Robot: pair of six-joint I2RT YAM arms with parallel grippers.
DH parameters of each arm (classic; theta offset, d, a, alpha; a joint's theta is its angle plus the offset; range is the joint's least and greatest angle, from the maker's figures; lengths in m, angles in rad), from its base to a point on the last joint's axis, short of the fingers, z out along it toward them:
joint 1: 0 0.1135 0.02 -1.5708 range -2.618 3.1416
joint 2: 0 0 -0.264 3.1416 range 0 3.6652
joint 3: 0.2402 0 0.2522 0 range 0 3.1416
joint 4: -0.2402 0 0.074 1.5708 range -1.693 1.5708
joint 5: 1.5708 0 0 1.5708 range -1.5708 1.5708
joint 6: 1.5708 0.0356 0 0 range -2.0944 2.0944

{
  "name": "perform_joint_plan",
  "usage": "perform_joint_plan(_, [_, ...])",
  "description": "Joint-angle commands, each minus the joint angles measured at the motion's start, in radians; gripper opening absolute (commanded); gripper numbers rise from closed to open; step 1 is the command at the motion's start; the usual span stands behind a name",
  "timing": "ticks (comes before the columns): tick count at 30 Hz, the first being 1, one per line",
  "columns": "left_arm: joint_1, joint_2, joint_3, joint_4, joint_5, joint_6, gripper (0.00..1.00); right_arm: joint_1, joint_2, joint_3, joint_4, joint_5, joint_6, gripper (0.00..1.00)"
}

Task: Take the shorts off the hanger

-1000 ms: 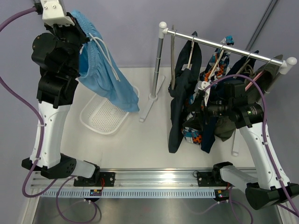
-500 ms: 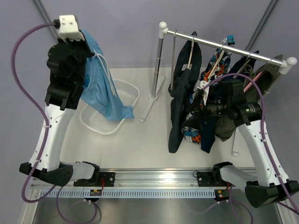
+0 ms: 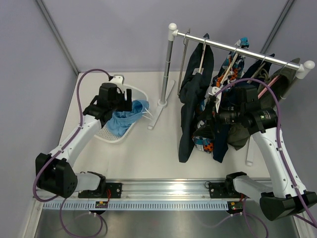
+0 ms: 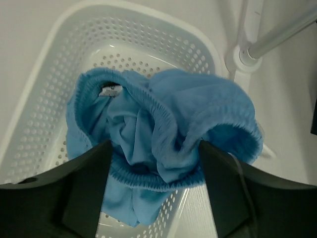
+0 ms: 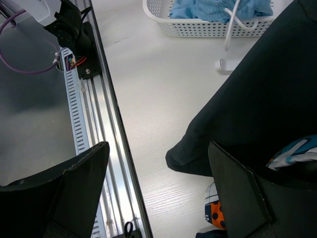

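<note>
Left end effector (image 4: 154, 146) has lowered and opened, empty; light blue cloth shorts (image 4: 163, 119) now lie in white perforated basket (image 4: 148, 27), this pair done.

Robotics lab test cell. My two arms are bolted to an aluminium rail (image 3: 168, 188) at the near edge of a white table (image 3: 148, 153). Purple cables (image 3: 92, 71) trail from them, plain grey partition walls (image 3: 124, 34) enclose the far side, and a small clothes rack (image 3: 169, 64) stands far right.

The shorts (image 3: 125, 119) lie in the basket (image 3: 109, 135), left of the clothes rack (image 3: 169, 64).
</note>
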Motion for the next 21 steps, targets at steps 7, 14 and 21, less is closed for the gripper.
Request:
perform_joint_plan(7, [0.003,-0.098,0.142,-0.097,0.05,-0.09,0.97,-0.005,0.001,0.111,-0.189,0.015,-0.117,0.9])
perform_joint_plan(14, [0.003,-0.306,0.068,-0.028,0.186,-0.251,0.99,-0.005,0.03,0.286,-0.3,0.052,-0.096,0.9])
perform_joint_plan(21, [0.003,-0.497,-0.167,0.106,0.321,-0.413,0.99,-0.005,0.105,0.502,-0.132,0.166,0.287,0.87])
